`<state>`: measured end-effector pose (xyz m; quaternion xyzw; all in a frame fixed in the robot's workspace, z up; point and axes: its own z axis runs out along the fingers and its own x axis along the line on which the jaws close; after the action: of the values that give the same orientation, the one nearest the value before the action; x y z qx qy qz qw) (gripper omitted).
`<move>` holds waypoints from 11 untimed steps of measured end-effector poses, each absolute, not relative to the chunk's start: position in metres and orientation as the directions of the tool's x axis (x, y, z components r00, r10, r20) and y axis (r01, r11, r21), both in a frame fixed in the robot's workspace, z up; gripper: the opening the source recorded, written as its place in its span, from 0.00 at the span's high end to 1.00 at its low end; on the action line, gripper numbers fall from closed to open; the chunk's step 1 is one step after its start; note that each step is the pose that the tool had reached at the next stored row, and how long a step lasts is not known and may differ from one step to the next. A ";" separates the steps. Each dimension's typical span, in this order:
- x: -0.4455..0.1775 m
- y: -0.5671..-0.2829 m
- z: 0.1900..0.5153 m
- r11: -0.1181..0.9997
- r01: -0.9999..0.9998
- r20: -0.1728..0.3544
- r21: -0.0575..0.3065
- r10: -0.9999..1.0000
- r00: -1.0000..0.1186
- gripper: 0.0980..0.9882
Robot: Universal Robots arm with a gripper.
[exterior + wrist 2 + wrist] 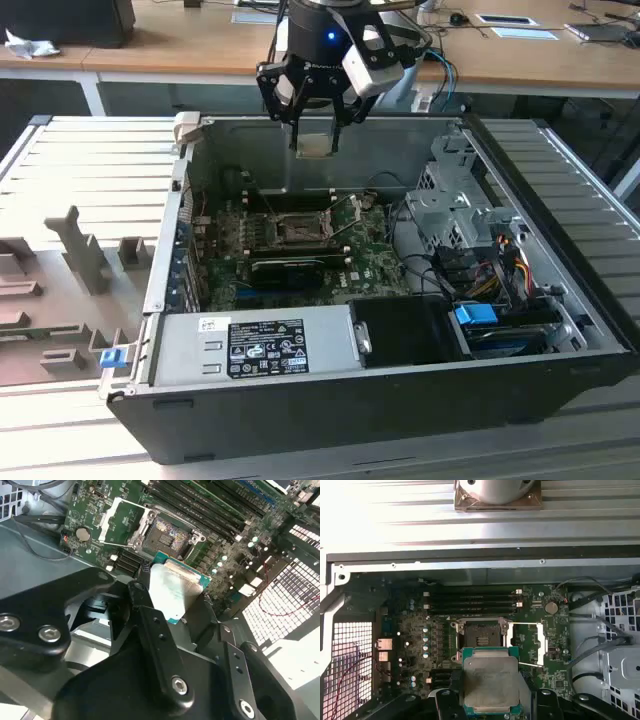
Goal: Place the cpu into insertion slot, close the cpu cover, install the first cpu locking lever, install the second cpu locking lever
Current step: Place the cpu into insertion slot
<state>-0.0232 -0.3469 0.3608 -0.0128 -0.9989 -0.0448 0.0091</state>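
One pincer [316, 120], exterior view: clamped on the cpu [314, 143] by its edges, hanging over the open computer case [400, 400]. Second wrist view: cpu held apart from the bare insertion slot [170, 534] on the green motherboard [95, 500]. First wrist view: cpu cover [540, 645] lying open beside the slot.

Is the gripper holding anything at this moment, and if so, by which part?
Yes. The gripper holds the cpu by two opposite side edges, its flat metal top left uncovered. The chip is not yet in the insertion slot.
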 end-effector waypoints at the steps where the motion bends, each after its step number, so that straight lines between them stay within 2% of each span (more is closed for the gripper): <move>1: -0.023 -0.347 0.361 0.996 0.026 0.019 0.089 0.025 -1.000 0.52; 11: -0.023 -0.347 0.361 0.991 0.096 0.019 0.089 0.094 -0.995 0.52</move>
<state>-0.0232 -0.3469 0.3607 -0.0477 -0.9978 -0.0451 0.0075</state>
